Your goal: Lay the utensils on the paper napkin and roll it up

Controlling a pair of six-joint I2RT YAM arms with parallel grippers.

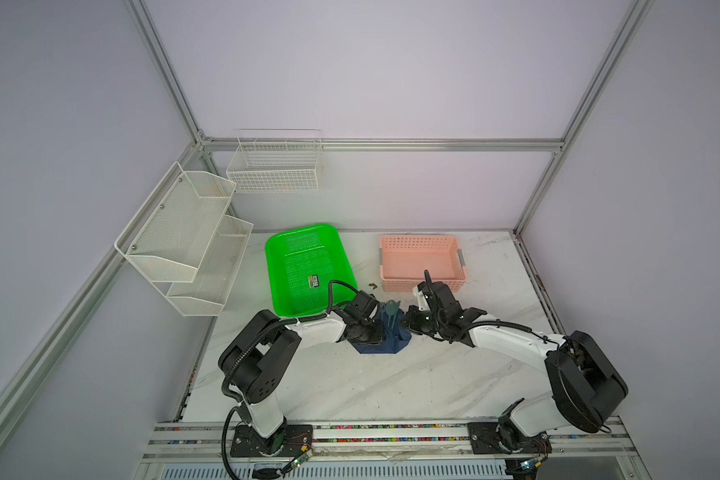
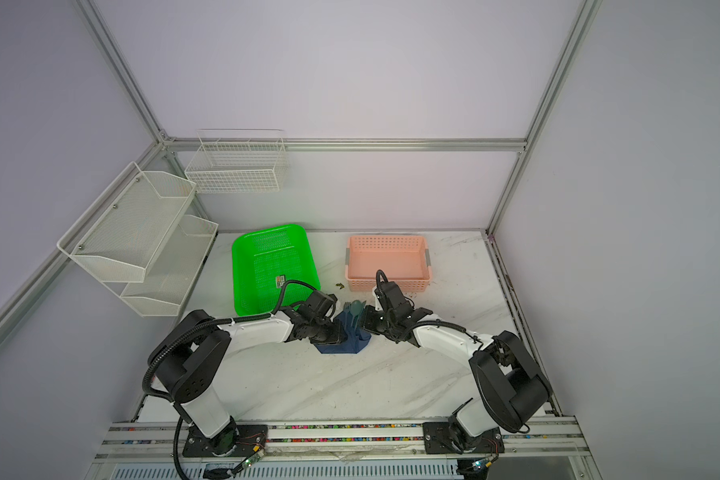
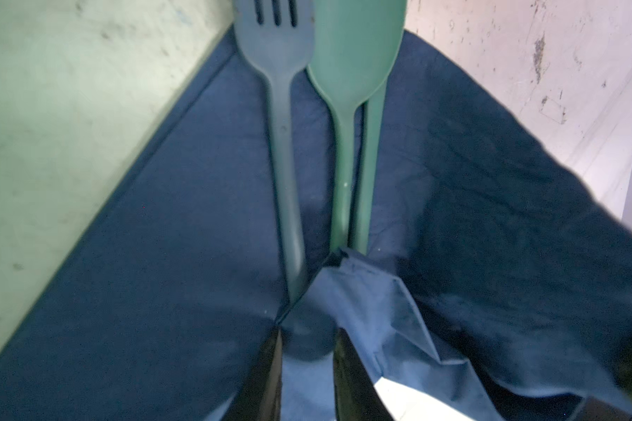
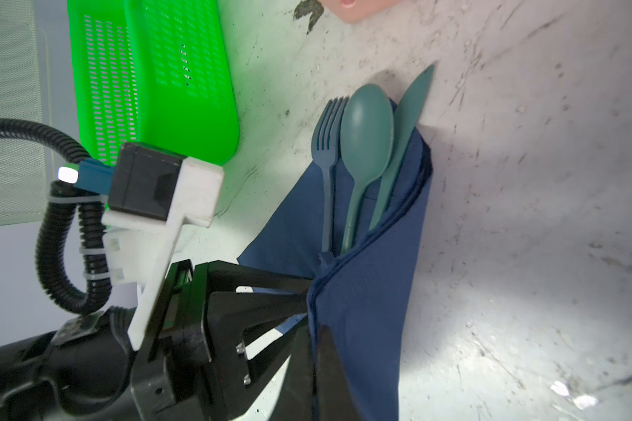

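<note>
1. Baskets: the green basket holds only a small card; the pink basket looks empty.
2. Rolling is the step in hand: the paper napkin lies on the desk near both. My right end effector is pinched shut on its raised flap, and my left end effector is part open over the near fold.
3. The utensils lie inside, heads protruding. Next, I judge, comes a tight roll without spilling them.
</note>
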